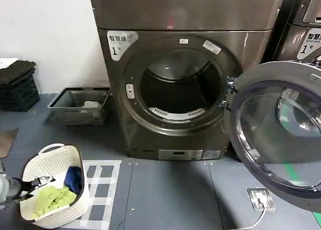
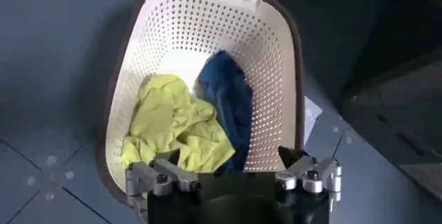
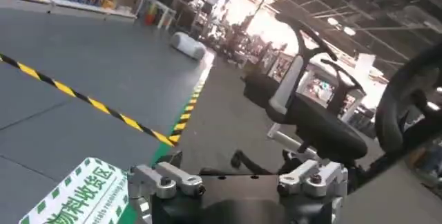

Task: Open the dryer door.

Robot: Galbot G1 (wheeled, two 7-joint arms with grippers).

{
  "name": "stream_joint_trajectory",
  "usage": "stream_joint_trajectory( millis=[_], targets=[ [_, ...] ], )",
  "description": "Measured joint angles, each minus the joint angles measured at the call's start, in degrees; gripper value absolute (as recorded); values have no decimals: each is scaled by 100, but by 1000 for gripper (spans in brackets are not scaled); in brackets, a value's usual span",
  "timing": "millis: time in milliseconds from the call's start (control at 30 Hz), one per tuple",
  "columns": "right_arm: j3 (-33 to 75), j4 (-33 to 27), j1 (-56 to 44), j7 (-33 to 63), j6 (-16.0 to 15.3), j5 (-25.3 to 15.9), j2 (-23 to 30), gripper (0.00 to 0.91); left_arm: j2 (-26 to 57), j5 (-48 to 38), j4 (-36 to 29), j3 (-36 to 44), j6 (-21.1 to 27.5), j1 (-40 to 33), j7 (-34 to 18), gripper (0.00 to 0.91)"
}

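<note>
Left gripper (image 2: 235,175): jaws spread apart, gripping nothing, poised above the white laundry basket (image 2: 273,52), which holds a yellow-green garment (image 2: 173,125) and a blue garment (image 2: 228,97). In the head view this gripper (image 1: 32,184) sits at about 8 o'clock, at the basket's (image 1: 55,159) rim.

Right gripper (image 3: 235,177): jaws apart, empty, facing an office chair (image 3: 318,125) across open floor.

The dryer (image 1: 185,19) stands at 12 o'clock. The dryer door (image 1: 281,134) is swung wide open at 3 o'clock, exposing the drum opening (image 1: 178,87).
</note>
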Motion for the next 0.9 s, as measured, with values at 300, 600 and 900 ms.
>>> stream_joint_trajectory(
  millis=[300, 600, 900],
  targets=[
    [-9, -7, 2, 0, 23, 50, 0, 907, -1, -5, 2, -5, 0, 11, 0, 907],
    [-13, 12, -1, -18, 25, 52, 4, 907, -4, 4, 2, -23, 0, 49, 1, 907],
    [-16, 38, -2, -35, 38, 18, 31, 907, -33, 13, -20, -56, 0, 111, 3, 907]
  ],
)
